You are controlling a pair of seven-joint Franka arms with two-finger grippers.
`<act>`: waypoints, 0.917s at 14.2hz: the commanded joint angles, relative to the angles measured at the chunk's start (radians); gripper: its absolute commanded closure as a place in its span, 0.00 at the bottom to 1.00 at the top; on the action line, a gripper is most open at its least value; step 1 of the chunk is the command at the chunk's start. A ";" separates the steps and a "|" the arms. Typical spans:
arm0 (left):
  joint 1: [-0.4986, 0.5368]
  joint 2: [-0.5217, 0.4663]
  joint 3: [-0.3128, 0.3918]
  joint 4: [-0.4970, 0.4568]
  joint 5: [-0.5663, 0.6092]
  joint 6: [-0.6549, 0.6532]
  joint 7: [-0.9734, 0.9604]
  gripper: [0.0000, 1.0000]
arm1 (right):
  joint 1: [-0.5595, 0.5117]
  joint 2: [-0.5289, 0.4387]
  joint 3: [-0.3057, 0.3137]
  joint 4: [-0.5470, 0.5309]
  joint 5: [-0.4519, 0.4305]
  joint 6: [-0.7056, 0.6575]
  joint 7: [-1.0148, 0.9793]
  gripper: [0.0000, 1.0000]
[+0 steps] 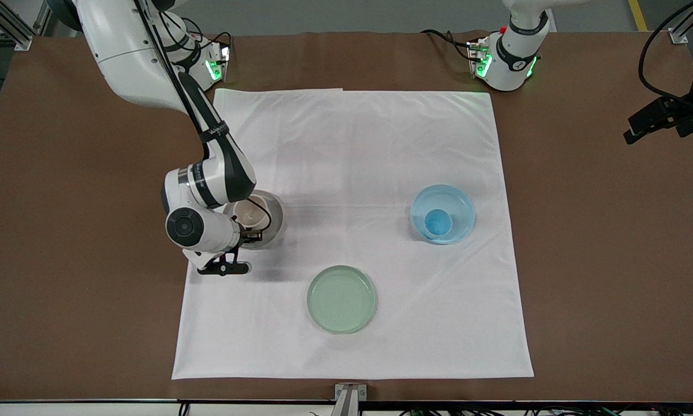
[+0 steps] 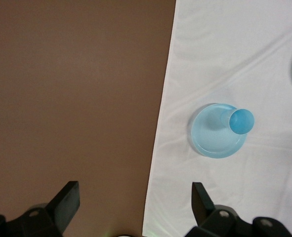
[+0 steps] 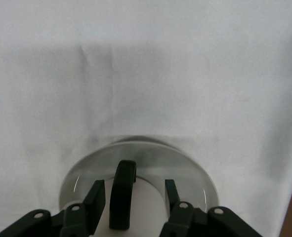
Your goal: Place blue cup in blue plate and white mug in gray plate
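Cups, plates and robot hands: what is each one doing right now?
blue cup: upright in the blue plate.
white mug: standing in the gray plate.
green plate: nothing in it.
right gripper: fingers apart either side of the mug's handle.
left gripper: open, above the table.

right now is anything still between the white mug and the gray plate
Nothing visible is. The white mug already stands in the gray plate, with the right gripper open astride its black handle. The blue cup sits in the blue plate; the left arm waits.
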 commanded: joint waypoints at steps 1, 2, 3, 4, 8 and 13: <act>0.010 -0.024 -0.023 -0.034 -0.011 0.021 -0.004 0.00 | -0.012 -0.170 -0.018 -0.025 -0.008 -0.170 0.011 0.00; 0.024 -0.024 -0.043 -0.034 -0.011 0.022 -0.005 0.00 | -0.013 -0.230 -0.038 -0.025 -0.015 -0.250 0.010 0.00; 0.024 -0.027 -0.053 -0.037 -0.011 0.023 -0.007 0.00 | -0.015 -0.279 -0.057 -0.026 -0.023 -0.313 0.010 0.00; 0.024 -0.028 -0.054 -0.039 -0.011 0.023 -0.007 0.00 | -0.015 -0.327 -0.081 -0.026 -0.032 -0.368 0.007 0.00; 0.025 -0.028 -0.051 -0.057 -0.010 0.067 -0.002 0.00 | -0.015 -0.496 -0.167 -0.031 -0.098 -0.521 -0.006 0.00; 0.022 -0.040 -0.057 -0.069 -0.010 0.090 -0.002 0.00 | -0.163 -0.594 -0.193 -0.034 -0.118 -0.579 -0.223 0.00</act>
